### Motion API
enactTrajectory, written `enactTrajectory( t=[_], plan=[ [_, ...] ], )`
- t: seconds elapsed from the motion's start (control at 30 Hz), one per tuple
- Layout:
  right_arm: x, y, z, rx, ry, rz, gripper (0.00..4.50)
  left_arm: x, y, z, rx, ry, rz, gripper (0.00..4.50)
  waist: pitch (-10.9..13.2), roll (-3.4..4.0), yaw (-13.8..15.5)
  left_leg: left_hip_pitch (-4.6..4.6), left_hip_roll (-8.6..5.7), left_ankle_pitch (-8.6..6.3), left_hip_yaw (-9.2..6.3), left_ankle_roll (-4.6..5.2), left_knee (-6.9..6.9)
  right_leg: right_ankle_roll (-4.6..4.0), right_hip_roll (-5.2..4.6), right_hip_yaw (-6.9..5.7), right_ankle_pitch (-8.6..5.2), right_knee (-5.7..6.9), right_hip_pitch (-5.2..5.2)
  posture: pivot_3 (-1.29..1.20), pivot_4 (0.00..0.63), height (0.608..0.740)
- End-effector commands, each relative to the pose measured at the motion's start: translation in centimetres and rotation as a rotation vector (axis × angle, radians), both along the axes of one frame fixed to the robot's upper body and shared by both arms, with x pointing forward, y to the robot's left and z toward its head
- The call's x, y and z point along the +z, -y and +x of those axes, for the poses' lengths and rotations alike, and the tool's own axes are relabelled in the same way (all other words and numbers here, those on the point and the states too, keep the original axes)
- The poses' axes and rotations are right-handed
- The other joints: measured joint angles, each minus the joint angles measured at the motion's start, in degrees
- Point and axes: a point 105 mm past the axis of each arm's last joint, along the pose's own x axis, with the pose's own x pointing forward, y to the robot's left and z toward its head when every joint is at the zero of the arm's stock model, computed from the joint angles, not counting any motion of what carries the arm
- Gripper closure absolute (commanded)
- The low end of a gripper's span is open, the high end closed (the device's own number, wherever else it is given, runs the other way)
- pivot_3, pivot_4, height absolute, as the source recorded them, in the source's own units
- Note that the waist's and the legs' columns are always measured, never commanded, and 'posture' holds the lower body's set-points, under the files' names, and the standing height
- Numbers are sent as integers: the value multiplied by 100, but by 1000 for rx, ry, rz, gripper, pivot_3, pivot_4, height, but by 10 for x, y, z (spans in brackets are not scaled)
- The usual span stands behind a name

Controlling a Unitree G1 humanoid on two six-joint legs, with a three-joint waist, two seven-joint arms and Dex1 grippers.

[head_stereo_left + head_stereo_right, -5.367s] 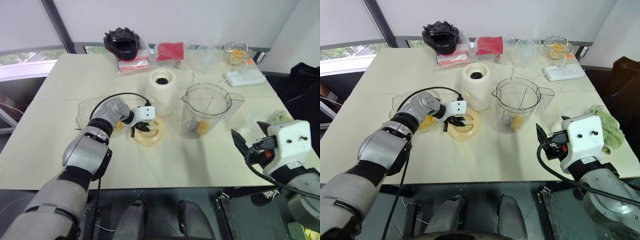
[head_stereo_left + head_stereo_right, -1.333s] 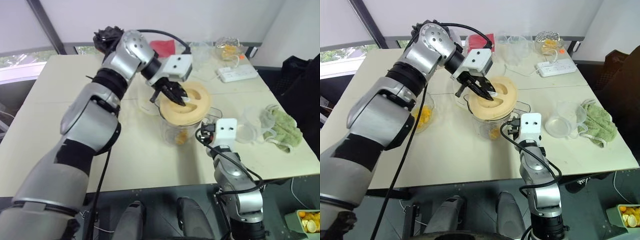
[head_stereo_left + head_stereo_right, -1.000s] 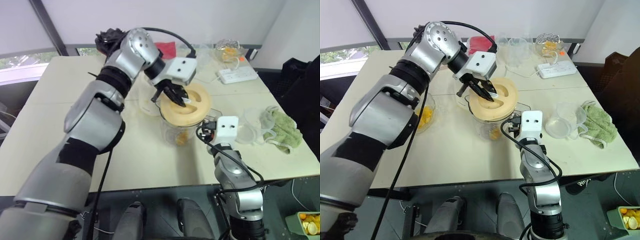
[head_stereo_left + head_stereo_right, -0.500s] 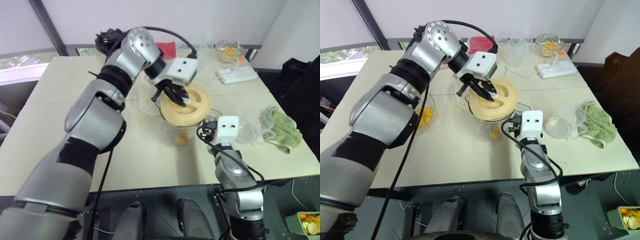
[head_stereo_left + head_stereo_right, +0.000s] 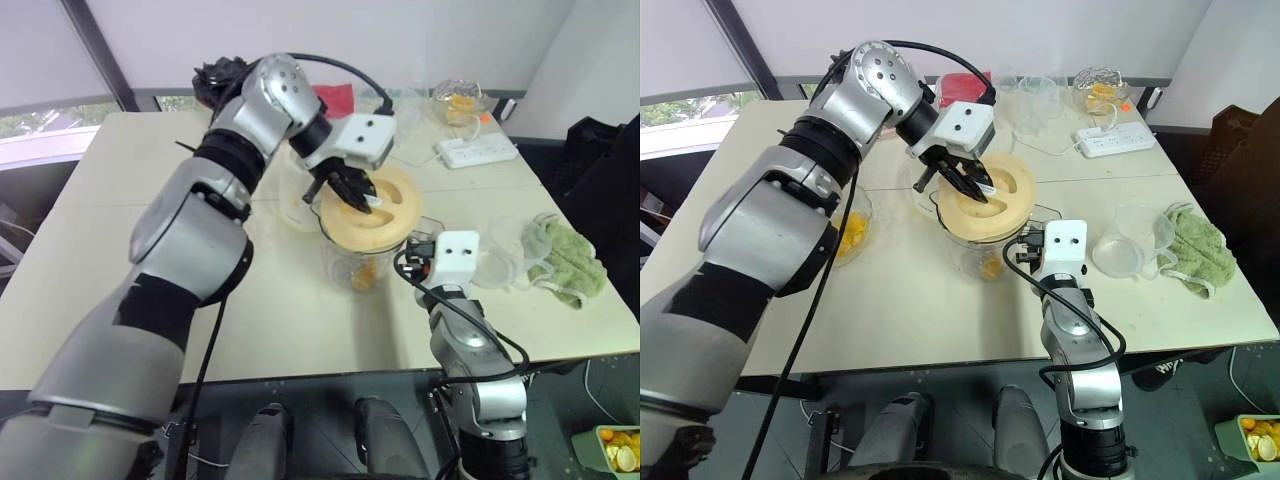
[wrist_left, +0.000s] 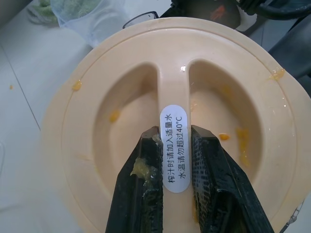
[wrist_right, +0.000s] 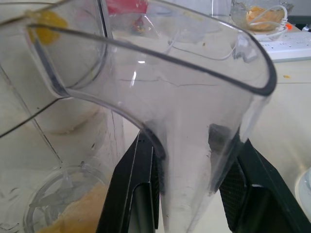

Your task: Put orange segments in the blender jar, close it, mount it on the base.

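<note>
Left wrist view: left gripper (image 6: 176, 145) clamped on lid (image 6: 121, 116) centre rib, lid atop blender jar (image 5: 975, 252). Right gripper (image 7: 192, 160) gripping jar handle (image 7: 194, 160). Orange segments (image 5: 989, 267) at jar bottom.

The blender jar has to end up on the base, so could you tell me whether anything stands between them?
Nothing visible stands between the blender jar and the base, which sits just behind it. The left tool holds the lid by its ridge on the jar's mouth; the right tool grips the jar's handle.
</note>
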Motion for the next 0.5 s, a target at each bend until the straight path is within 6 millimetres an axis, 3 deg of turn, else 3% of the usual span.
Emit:
enactTrajectory(
  t=[0.03,0.5],
  plan=[
    [11,2,0,-6,50,-10,3495,-11,-4,2,28,-17,71,4254,0,0,2,0,0,0,0,0,0,0,0,0,0,0,0,0,150,740],
    [12,2,-1,-12,54,-13,3495,-24,-4,9,133,-36,158,4254,-2,1,18,-1,0,0,0,0,0,6,0,0,-4,-2,0,0,150,740]
  ],
)
